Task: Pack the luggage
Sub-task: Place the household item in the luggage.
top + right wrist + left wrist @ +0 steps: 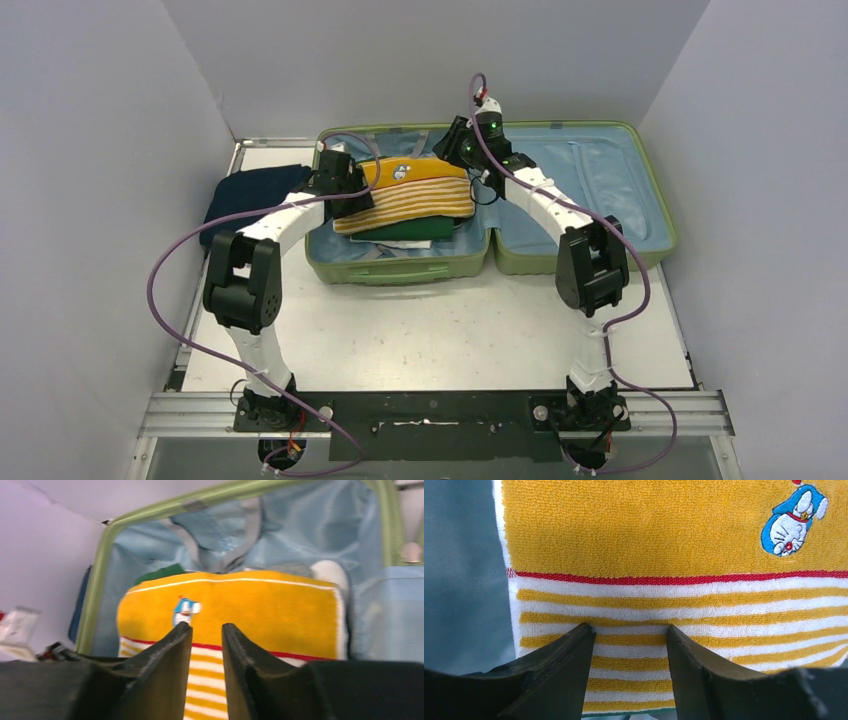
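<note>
The luggage (400, 270) lies open across the far counter (430, 330), long axis left to right. In its left half the yellow striped towel (410, 195) lies the same way. A folded navy cloth (250, 195) sits outside, just left, nearer my left arm, I judge. Left jaws stand apart over the towel's left end. Right jaws, narrowly apart and empty, hover by its far right.

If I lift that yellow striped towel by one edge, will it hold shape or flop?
Likely floppy: the yellow striped towel is folded terry cloth, so it would probably sag and unfold. Its nap looks grippy, not slippery. Pushed, it may bunch over the green item beneath.
</note>
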Action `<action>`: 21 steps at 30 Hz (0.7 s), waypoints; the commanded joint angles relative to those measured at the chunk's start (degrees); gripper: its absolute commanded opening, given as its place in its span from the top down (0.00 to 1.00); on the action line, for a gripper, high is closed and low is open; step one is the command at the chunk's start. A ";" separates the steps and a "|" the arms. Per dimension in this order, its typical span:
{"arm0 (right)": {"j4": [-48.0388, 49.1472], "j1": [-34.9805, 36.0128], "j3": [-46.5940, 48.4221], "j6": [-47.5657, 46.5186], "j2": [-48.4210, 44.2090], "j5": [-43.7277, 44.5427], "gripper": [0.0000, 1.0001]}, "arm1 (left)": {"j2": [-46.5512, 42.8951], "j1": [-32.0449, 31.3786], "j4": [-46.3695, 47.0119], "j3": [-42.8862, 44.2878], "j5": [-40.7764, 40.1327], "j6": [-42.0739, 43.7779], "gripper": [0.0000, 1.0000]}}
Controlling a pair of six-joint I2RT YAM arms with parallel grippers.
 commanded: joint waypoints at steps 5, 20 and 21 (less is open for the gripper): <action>0.63 1.88 -5.54 0.23 -2.47 -0.20 0.79 | -5.78 0.76 -2.07 0.00 -1.17 1.27 0.47; -3.37 4.19 -6.41 -2.27 -12.63 2.73 0.60 | -30.77 9.37 -8.62 -5.94 -14.00 -8.03 0.23; -2.39 4.99 -8.36 -3.08 -15.65 4.44 0.58 | -32.31 11.23 -8.42 -8.20 -13.84 -9.53 0.16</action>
